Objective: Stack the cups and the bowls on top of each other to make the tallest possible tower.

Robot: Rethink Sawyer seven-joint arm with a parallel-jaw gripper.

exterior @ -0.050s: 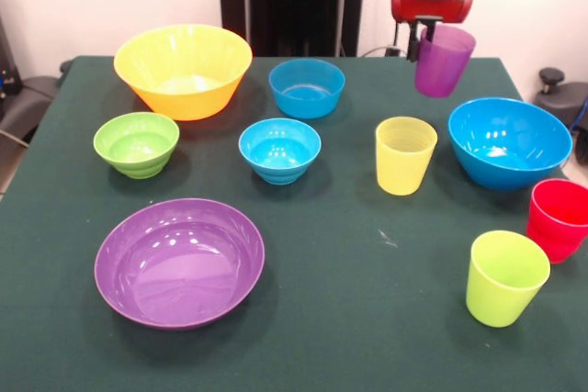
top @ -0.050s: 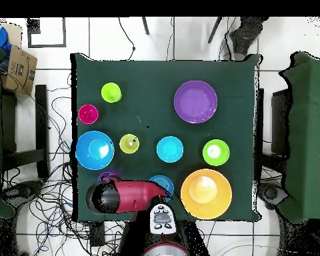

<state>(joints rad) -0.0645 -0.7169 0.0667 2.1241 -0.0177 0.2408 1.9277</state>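
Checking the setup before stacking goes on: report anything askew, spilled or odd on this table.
One thing stands out: the purple plastic cup hangs tilted in the air, off the green table, gripped at its rim by the end effector behind the large blue plastic bowl. Everything else sits upright; no spill or damage shows.

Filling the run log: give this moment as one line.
gripper: shut on purple plastic cup, lifted and tilted | tower: not started | other cups and bowls: apart on green table
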